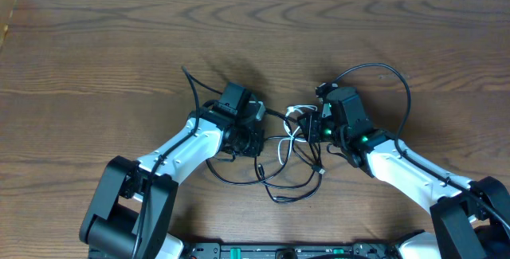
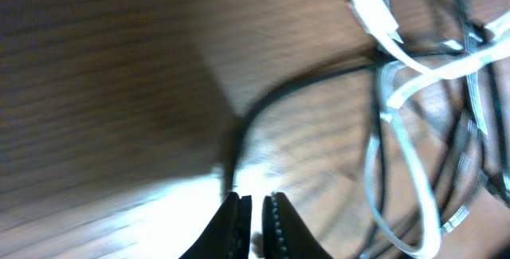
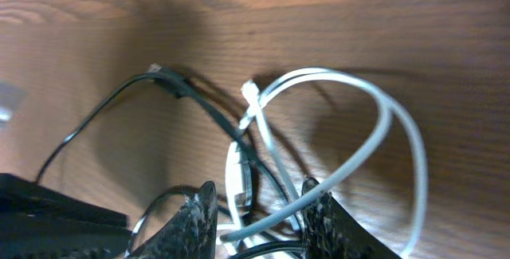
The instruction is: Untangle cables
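Observation:
A knot of thin black cables (image 1: 291, 186) lies on the table between my two grippers, with a short white cable (image 1: 296, 114) looped at its top. My left gripper (image 1: 256, 122) is at the knot's left edge. In the left wrist view its fingertips (image 2: 256, 205) stand only a slit apart with nothing clearly between them. A black cable (image 2: 319, 80) runs from just above them to the white cable (image 2: 414, 171). My right gripper (image 1: 315, 125) is open, its fingers (image 3: 259, 211) straddling the white cable (image 3: 382, 131) and a black cable (image 3: 199, 103) without pinching them.
The wooden table (image 1: 96, 36) stretches wide behind the arms to a pale back edge. A thicker black wire (image 1: 401, 84) arcs over my right arm, and another (image 1: 191, 84) rises by my left arm. The arm bases fill the front corners.

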You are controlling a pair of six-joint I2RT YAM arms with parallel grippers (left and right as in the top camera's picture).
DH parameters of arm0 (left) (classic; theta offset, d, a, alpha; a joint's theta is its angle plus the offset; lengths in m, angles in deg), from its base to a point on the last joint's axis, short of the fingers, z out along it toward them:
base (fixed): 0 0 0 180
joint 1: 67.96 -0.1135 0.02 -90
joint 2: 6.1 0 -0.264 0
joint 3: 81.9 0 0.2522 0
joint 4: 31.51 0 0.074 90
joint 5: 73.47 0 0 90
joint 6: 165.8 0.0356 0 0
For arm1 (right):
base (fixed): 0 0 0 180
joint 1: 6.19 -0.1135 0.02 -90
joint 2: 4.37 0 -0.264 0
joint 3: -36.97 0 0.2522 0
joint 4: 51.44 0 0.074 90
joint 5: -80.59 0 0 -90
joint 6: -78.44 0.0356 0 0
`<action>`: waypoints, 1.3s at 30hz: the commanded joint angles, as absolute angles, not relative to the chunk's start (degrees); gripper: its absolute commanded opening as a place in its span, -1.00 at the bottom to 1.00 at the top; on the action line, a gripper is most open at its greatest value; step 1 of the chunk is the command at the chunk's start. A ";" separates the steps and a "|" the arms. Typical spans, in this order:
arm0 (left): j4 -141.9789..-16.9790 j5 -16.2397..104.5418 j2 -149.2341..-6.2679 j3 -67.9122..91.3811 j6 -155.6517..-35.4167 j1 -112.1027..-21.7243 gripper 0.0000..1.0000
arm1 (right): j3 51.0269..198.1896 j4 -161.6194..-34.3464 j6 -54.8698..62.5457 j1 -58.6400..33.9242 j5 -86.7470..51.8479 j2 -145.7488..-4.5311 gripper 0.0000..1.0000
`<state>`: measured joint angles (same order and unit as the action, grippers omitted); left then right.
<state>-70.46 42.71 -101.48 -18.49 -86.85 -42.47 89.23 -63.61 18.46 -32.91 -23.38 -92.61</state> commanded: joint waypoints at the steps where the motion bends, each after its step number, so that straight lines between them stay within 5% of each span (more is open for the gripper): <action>1: -70.48 48.09 -101.54 -17.66 -82.65 -42.77 -0.70 | 89.10 -63.74 22.79 -33.31 -27.47 -92.90 -0.38; 26: -70.51 46.97 -101.56 -17.66 -82.67 -42.77 -0.68 | 88.38 -56.95 32.06 -34.93 -26.90 -101.55 -0.48; 32: -70.57 46.93 -101.56 -17.66 -82.65 -42.77 -0.68 | 88.40 -53.67 31.18 -31.80 -31.54 -101.12 -0.98; 39: -71.49 40.87 -101.59 -17.66 -82.76 -42.77 -0.68 | 88.40 -50.65 20.73 -26.16 -51.30 -96.07 -0.98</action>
<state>-70.97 44.89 -101.48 -18.49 -83.31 -42.47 88.71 -51.42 26.83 -28.11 -40.26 -100.46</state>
